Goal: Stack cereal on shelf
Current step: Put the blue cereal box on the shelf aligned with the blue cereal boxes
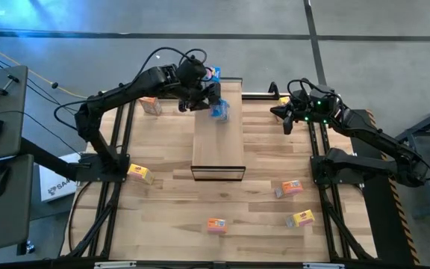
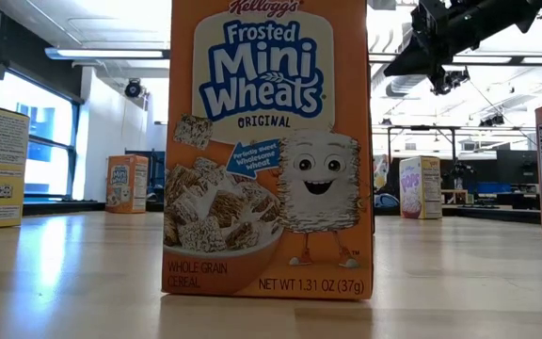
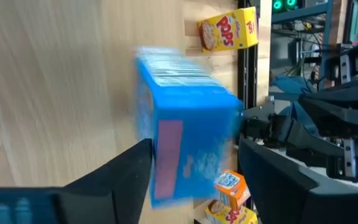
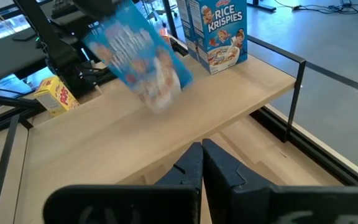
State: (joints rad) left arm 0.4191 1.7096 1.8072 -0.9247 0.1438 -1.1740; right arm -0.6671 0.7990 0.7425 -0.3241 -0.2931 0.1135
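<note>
From above, the left gripper (image 1: 213, 96) hangs over the far end of the shelf (image 1: 218, 153), with a blue cereal box (image 1: 220, 110) just below it on the top plank. A second blue box (image 1: 214, 74) stands at the shelf's far edge. Other boxes lie scattered on the table (image 1: 170, 217): a yellow one (image 1: 140, 173) on the left, an orange one (image 1: 216, 225) near the front, and two more (image 1: 290, 188) (image 1: 301, 219) on the right. The right gripper (image 1: 284, 112) waits beside the shelf's far right corner.

The level view is mostly filled by an orange Mini Wheats box (image 2: 268, 149) standing close to the camera; an arm (image 2: 459, 33) crosses the upper right.

The left wrist view shows the blue box (image 3: 185, 124) blurred and tilted between the two spread fingers (image 3: 135, 168). The jaws stand apart, and I cannot tell whether they touch the box.

In the right wrist view that box (image 4: 138, 59) leans, blurred, over the shelf plank (image 4: 166, 124) near the upright Rice Krispies box (image 4: 213, 31); this arm's own fingers (image 4: 201, 168) are pressed together and hold nothing.

The step appears to be setting the box down. To do it well, the box should be upright and flat on the plank before the jaws spread fully, then the gripper should rise straight up so neither finger nudges it or its neighbour.
</note>
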